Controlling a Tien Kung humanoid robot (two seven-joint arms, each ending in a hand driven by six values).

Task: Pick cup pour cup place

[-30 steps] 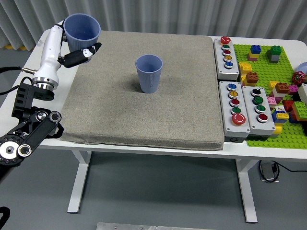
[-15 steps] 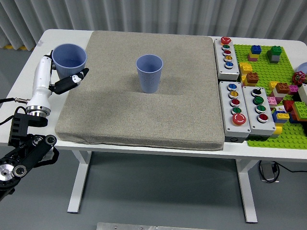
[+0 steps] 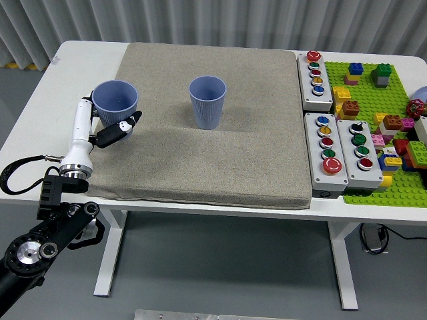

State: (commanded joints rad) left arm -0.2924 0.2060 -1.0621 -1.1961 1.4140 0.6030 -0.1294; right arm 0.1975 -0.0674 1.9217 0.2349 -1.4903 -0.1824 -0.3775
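At the left of the frame the left hand (image 3: pixel 110 130) is wrapped around a blue cup (image 3: pixel 115 107), its dark fingers (image 3: pixel 124 129) curled across the cup's front wall below the rim. The cup stands upright with its mouth open to the camera, over the left edge of the grey mat (image 3: pixel 207 153); whether its base rests on the mat or hangs just above it is hard to tell from this angle. The white forearm runs down and left from the hand to the black arm joints at the lower left corner, past the table's near edge.

A second blue cup (image 3: pixel 207 101) stands upright on the mat at upper centre, well apart from the held one, with bare mat between them and on every side of it. The mat covers most of the white table (image 3: pixel 73 57), leaving a bare strip along the left.

Just beside the mat's right edge sit three button boxes (image 3: pixel 331 133), and beyond them a green building-brick plate (image 3: pixel 380 133) strewn with coloured bricks reaches the right edge of the frame. Grey floor lies below the table, and a corrugated wall lines the top.
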